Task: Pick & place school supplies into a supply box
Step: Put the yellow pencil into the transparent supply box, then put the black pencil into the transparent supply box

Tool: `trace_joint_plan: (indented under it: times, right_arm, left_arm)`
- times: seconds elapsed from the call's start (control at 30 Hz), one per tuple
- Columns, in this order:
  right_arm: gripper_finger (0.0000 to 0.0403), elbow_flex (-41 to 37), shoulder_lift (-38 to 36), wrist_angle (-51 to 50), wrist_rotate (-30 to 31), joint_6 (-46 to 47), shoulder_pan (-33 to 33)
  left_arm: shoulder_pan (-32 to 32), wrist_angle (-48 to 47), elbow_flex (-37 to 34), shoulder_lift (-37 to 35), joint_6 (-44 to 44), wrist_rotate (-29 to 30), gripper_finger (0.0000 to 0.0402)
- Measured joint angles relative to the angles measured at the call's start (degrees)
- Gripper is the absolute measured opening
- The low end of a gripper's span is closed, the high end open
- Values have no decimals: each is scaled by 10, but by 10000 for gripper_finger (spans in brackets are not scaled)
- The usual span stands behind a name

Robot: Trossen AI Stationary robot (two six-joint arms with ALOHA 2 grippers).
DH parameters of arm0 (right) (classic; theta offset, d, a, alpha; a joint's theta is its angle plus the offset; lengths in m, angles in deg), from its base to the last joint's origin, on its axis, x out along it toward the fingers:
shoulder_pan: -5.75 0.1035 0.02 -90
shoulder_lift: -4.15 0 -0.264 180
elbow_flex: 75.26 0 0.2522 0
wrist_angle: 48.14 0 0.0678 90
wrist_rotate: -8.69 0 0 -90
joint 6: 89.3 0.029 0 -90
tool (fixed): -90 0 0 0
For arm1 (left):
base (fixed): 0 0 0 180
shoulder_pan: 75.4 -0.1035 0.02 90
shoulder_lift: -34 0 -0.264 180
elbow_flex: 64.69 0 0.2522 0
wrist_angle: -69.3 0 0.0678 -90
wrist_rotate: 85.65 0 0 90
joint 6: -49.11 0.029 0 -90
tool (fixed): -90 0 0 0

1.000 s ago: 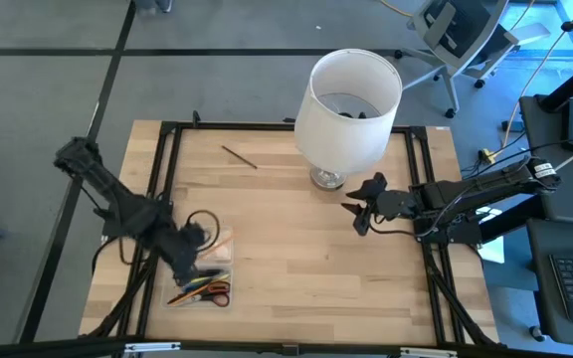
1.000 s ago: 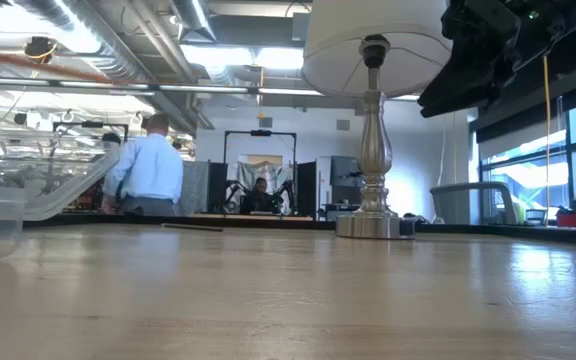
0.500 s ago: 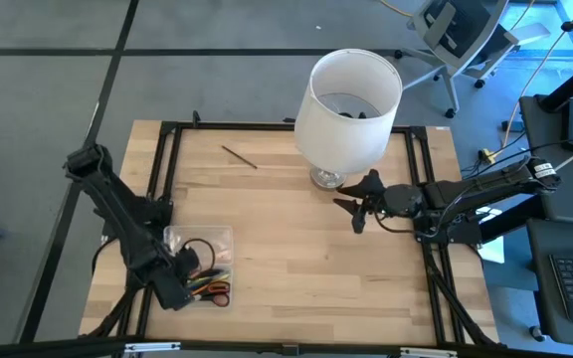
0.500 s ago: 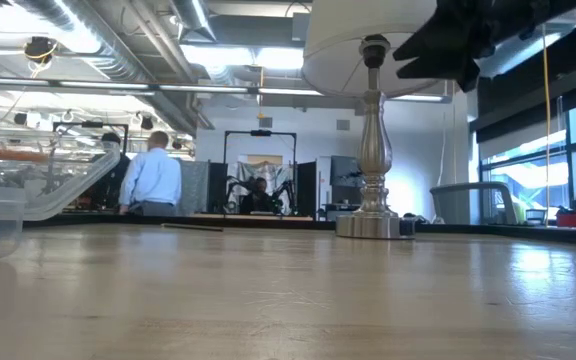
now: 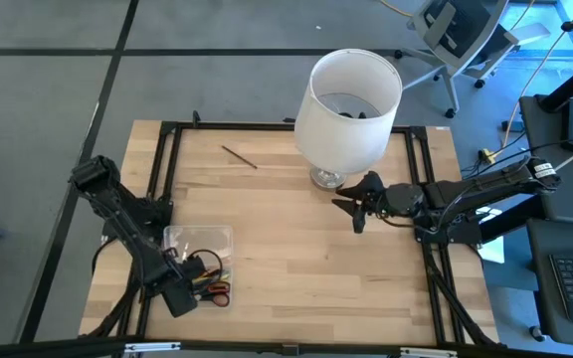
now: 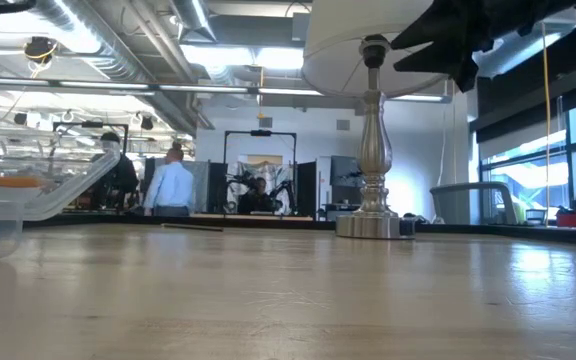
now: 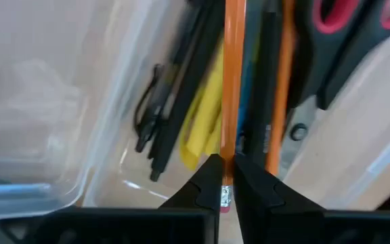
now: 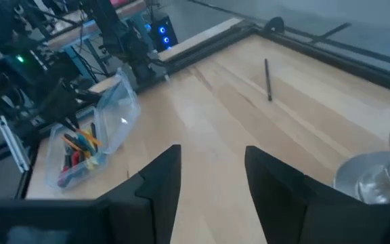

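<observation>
While the left gripper (image 7: pixel 221 177) pinches a thin orange pencil (image 7: pixel 233 88) over the clear plastic supply box (image 5: pixel 199 239) — near left, ready for release — the right gripper (image 8: pixel 210 177) hangs open, empty, beside the white lamp (image 5: pixel 349 99).

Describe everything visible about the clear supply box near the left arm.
The supply box is a small, shallow, rectangular container of clear plastic, resting on the wooden table's near-left area. Inside lie black, yellow and orange pens and pencils plus red-handled scissors. The left gripper is over it, pinching an orange pencil that lies lengthwise among the others. Its lid looks swung open beside it.
</observation>
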Motion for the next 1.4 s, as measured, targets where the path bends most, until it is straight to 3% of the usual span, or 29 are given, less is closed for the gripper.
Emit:
trace_joint_plan:
  times: [0.3, 0.5, 0.67, 0.83, 1.07, 1.3, 1.4]
  right_arm:
    - [167, 0, 1, 30, 0, -18, 0]
    - [167, 0, 1, 29, 0, -19, 0]
    - [167, 0, 1, 29, 0, -33, 0]
    - [167, 0, 2, 30, 0, -44, 0]
    - [167, 0, 9, 47, 0, -46, 0]
    - [167, 0, 34, 111, 0, -40, 0]
    - [167, 0, 80, 185, 0, -65, 0]
  left_arm:
    - [5, 4, 0, 0, 15, -60, 75]
    - [12, 4, 0, -3, 10, -105, 88]
    - [12, 4, 0, -41, -5, -83, 89]
    - [12, 4, 0, -119, -31, -19, 91]
    - [12, 6, 0, -218, -6, 188, 90]
    - [12, 6, 0, -250, 8, 298, 87]
    - [12, 14, 0, -250, 27, 380, 87]
